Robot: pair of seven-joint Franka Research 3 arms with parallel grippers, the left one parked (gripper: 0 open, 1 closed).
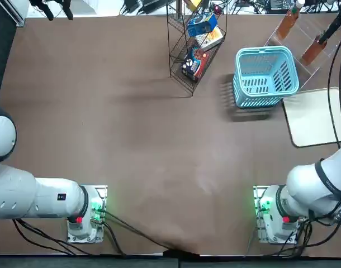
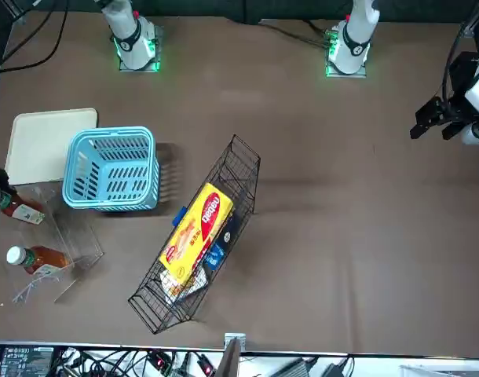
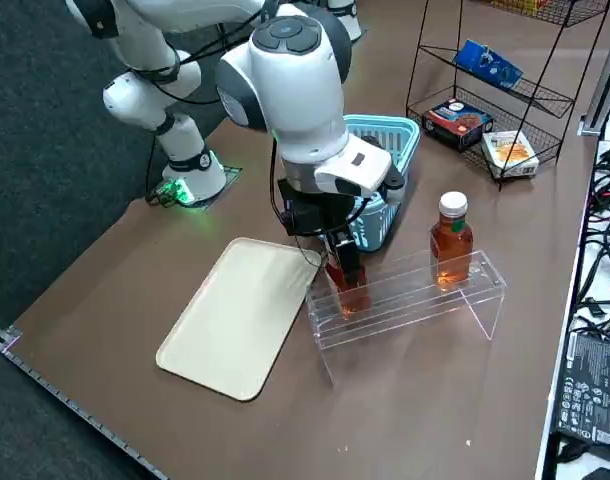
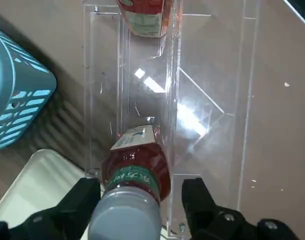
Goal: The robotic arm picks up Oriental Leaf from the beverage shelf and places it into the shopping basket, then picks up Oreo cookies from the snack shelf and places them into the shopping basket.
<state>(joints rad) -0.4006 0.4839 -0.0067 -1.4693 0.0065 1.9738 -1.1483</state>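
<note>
Right gripper (image 4: 141, 192) is down at the acrylic stepped stand (image 3: 410, 300), jaws wide, one finger each side of an Oriental Leaf bottle (image 4: 137, 167). Wrist view shows a visible gap between the bottle and one finger; the other finger is close to it, contact can't be confirmed. Bottle is on the stand, white cap toward the wrist camera, green neck band and part of the pale label showing. It's the bottle on the tray side.

Second amber tea bottle (image 3: 451, 240) stands upright on the same stand, apart from the first, white cap on.

Turquoise slotted basket (image 1: 265, 77) sits on the counter (image 1: 142, 139) between the stand and the black wire rack (image 2: 155, 302). Top view looks straight into it, slotted floor visible.

Blue Oreo pack (image 3: 488, 64) is on a middle tier of the rack, tilted. Yellow pack with red oval logo (image 2: 196, 233) is on the tier above. Lower tier carries a dark red-blue pack (image 3: 457, 123) and a white-yellow box (image 3: 510, 153), side by side.

Cream rectangular tray (image 3: 240, 318) lies flat on the counter, near both basket and stand. The right arm (image 3: 303, 95) reaches over from the basket side, black cables trailing along it.
</note>
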